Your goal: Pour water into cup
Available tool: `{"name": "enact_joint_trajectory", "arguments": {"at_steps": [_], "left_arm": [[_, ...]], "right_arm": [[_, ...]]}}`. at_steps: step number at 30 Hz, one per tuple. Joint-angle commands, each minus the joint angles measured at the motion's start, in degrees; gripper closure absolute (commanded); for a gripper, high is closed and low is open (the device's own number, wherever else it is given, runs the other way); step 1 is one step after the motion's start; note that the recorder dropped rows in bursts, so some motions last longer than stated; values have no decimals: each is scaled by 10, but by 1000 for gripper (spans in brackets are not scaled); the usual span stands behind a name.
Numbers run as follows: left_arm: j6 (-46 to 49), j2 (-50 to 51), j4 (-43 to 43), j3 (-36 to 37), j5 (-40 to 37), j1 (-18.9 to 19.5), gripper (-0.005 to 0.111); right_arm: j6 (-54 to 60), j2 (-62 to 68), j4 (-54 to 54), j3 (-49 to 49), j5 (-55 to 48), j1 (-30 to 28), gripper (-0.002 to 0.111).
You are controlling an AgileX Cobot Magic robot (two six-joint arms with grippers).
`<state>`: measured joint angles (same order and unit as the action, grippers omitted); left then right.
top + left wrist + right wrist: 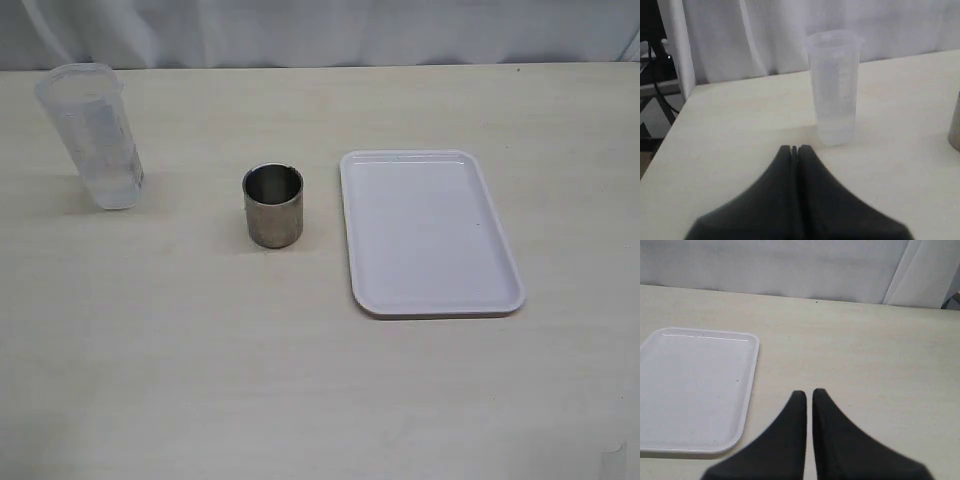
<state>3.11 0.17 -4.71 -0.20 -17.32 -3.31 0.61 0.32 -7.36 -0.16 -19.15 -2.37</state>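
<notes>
The brushed-steel cup stands upright at the table's middle; its edge shows in the left wrist view. The tall translucent plastic container stands at the far left, with clear water low inside. It also shows in the left wrist view, with the water near its base. My left gripper is shut and empty, short of the container. My right gripper is shut and empty, beside the tray. Neither gripper shows in the exterior view.
A white rectangular tray lies flat to the right of the cup and shows in the right wrist view. A white curtain hangs behind the table's far edge. The table's left edge lies well to the left of the container.
</notes>
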Motion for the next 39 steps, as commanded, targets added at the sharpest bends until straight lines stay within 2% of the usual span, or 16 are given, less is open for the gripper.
{"name": "enact_joint_trajectory", "arguments": {"at_steps": [1,4,7,16,20,22,25,27,28,33,39], "left_arm": [[1,-2,9,2,83,2,107],[1,-2,9,2,121,2,107],[2,-2,4,2,158,2,107],[-1,-2,-5,2,380,2,107],[-72,-2,-2,2,446,2,107],[-149,-2,-2,2,478,2,107],[-164,10,-7,0,483,2,104],[-149,52,-7,-15,486,2,88],[-148,83,-7,-22,502,2,70],[-134,183,-7,-30,548,2,2],[-124,339,-16,-31,593,2,2]], "right_arm": [[0,-3,-12,2,-2,-1,104],[0,-3,-13,2,9,-1,104],[0,-3,-13,2,79,-1,104],[0,-3,-8,2,316,-1,104],[-2,-3,-8,2,414,-1,104],[-62,-3,-8,2,474,-1,104],[-188,-3,-11,2,496,-1,104],[-235,-3,-12,2,490,-1,104],[-236,-3,-12,2,489,-1,104],[-237,-3,-12,2,478,-1,104],[-237,-3,-12,2,445,-1,104]]}}
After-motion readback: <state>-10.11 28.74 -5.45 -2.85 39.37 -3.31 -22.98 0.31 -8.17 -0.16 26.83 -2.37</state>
